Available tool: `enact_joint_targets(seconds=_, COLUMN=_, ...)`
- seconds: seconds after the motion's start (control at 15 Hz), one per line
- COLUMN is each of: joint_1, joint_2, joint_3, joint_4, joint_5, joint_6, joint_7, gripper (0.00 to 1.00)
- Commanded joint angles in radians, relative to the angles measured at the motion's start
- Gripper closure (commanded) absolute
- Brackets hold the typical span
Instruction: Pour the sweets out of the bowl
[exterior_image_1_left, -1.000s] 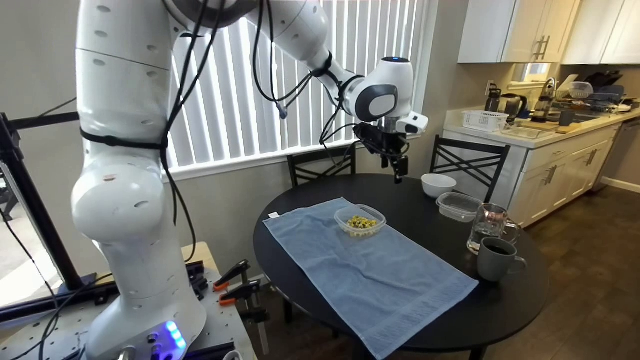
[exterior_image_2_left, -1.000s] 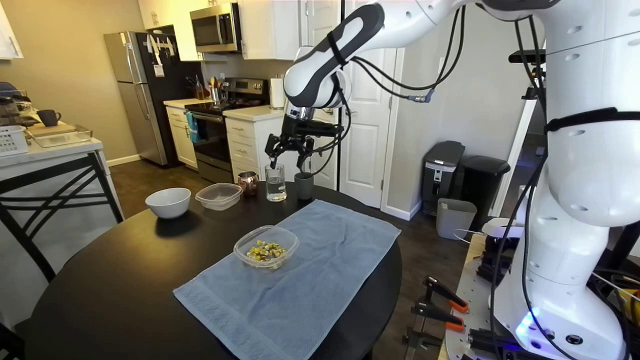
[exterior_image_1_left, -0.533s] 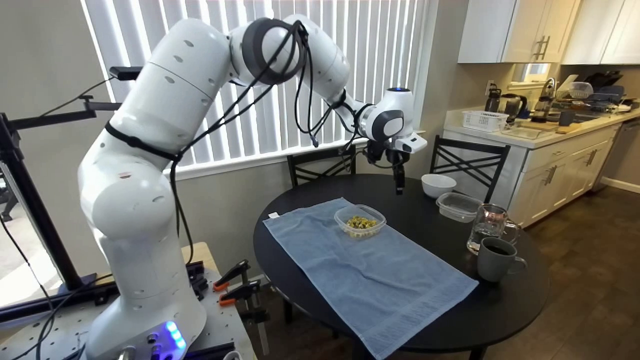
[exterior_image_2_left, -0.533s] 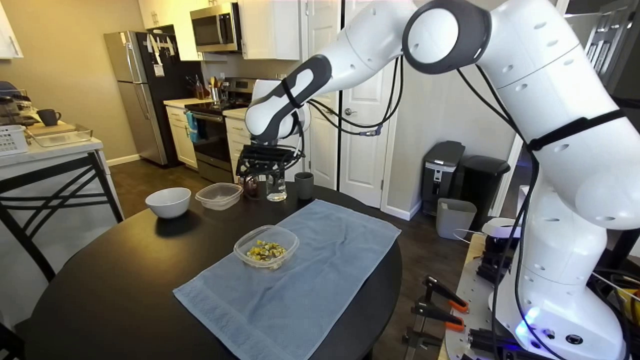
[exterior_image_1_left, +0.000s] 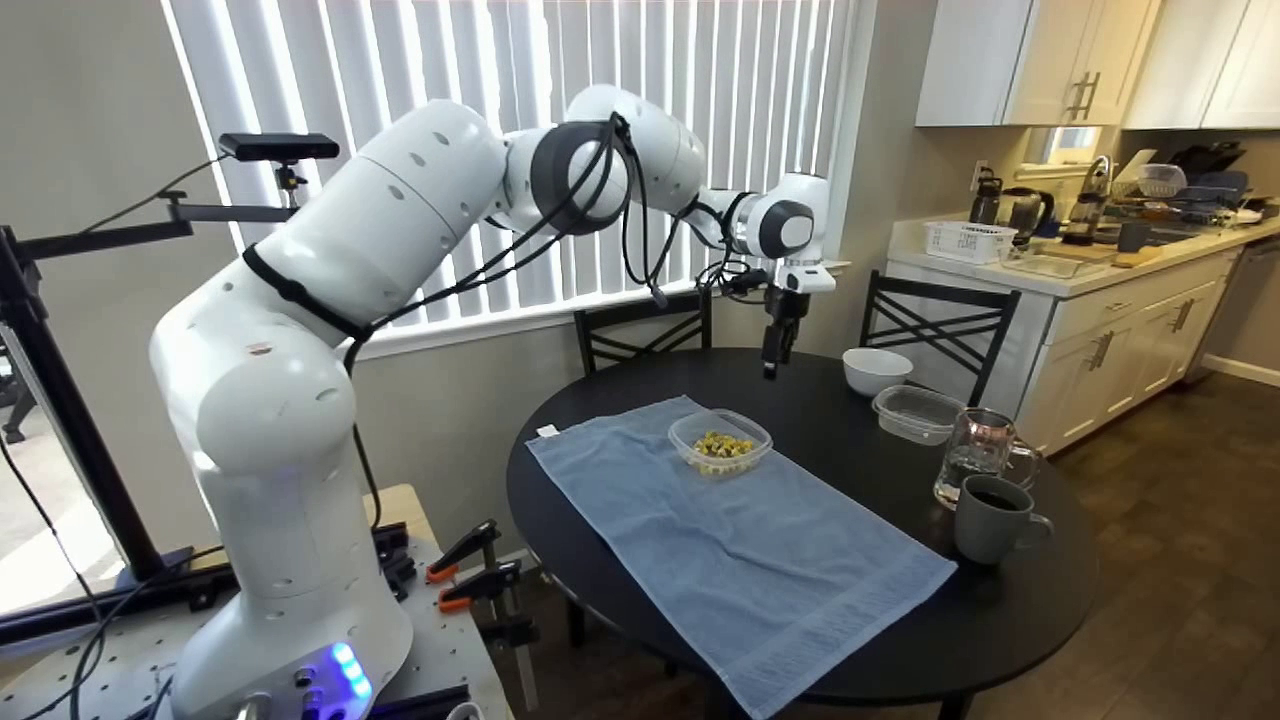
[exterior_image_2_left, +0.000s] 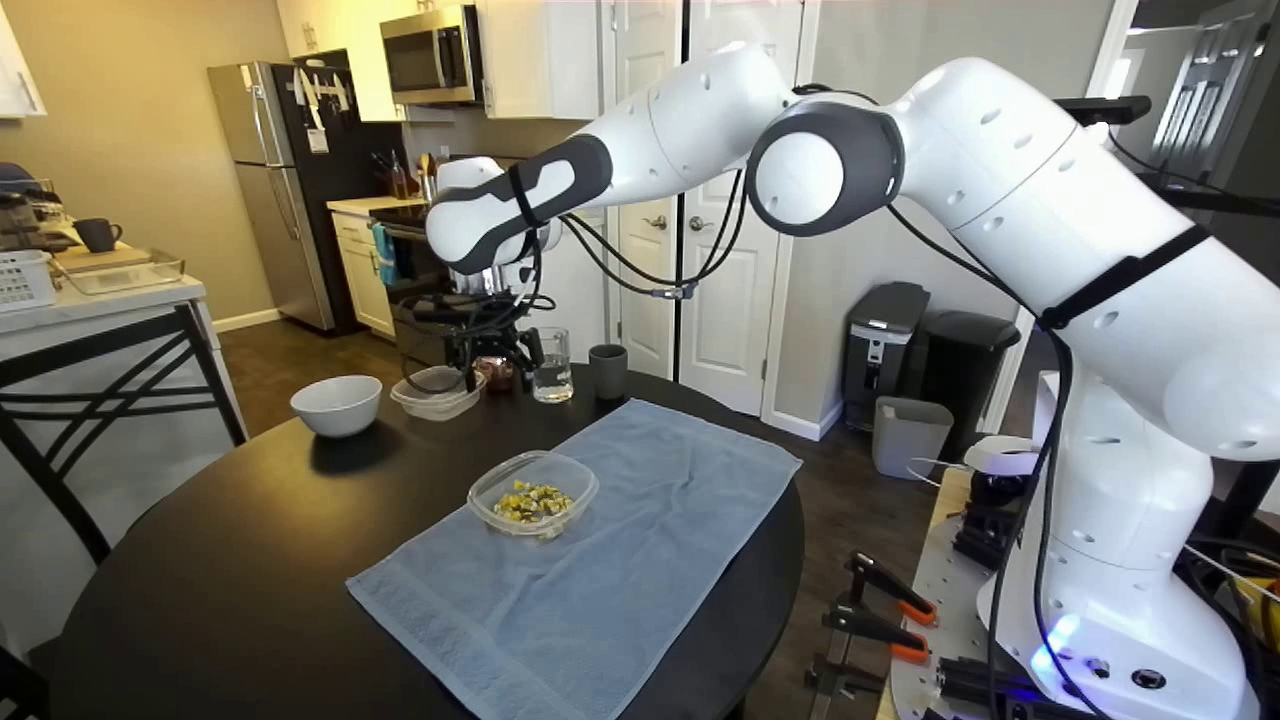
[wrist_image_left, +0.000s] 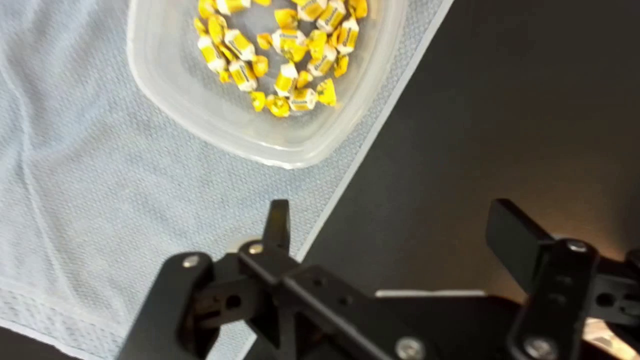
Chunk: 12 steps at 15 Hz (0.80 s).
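Observation:
The clear bowl (exterior_image_1_left: 722, 471) sits upright on the blue towel (exterior_image_1_left: 700, 530), near the towel's edge; it is also in an exterior view (exterior_image_2_left: 482, 488) and in the wrist view (wrist_image_left: 200, 112). The sweets (exterior_image_1_left: 724, 446) lie inside it, small yellow and white wrapped pieces in the wrist view (wrist_image_left: 287, 80). My gripper (exterior_image_1_left: 771, 366) is open and empty above the black table, beyond the bowl and apart from it. In the wrist view its fingers (wrist_image_left: 387, 215) are wide apart, below the bowl's near corner. The bowl's far part is cut off there.
A white bowl (exterior_image_1_left: 877, 372) and a second clear container (exterior_image_1_left: 917, 415) stand on the table (exterior_image_1_left: 1040, 610). A glass mug (exterior_image_1_left: 972, 460), a copper mug (exterior_image_2_left: 497, 367) and a grey mug (exterior_image_1_left: 993, 525) stand close together beyond them. Black chairs (exterior_image_1_left: 945, 320) stand around the table.
My arm has reached out and lowered, bringing the gripper down from higher over the far side of the table and toward the bowl. The bowl, sweets and towel have not moved.

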<state>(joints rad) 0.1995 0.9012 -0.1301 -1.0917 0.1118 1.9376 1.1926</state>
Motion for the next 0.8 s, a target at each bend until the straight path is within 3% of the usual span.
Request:
enact_joint_targets(seconds=0.0, joint_1=-0.009, joint_2=0.094, joint_3=0.035, joint_4=0.188, joint_5=0.007, joint_6=-0.215, joint_7=0.173, gripper=0.0)
enact_joint_targets(seconds=0.27, joint_1=-0.003, joint_2=0.188, joint_3=0.079, joint_4=0.28, joint_5=0.015, joint_6=-0.29, joint_7=0.289, gripper=0.0)
enact_joint_targets(seconds=0.73, joint_1=-0.003, joint_2=0.308, joint_3=0.074, joint_4=0.326, joint_5=0.017, joint_6=-0.269, joint_7=0.329, gripper=0.0)
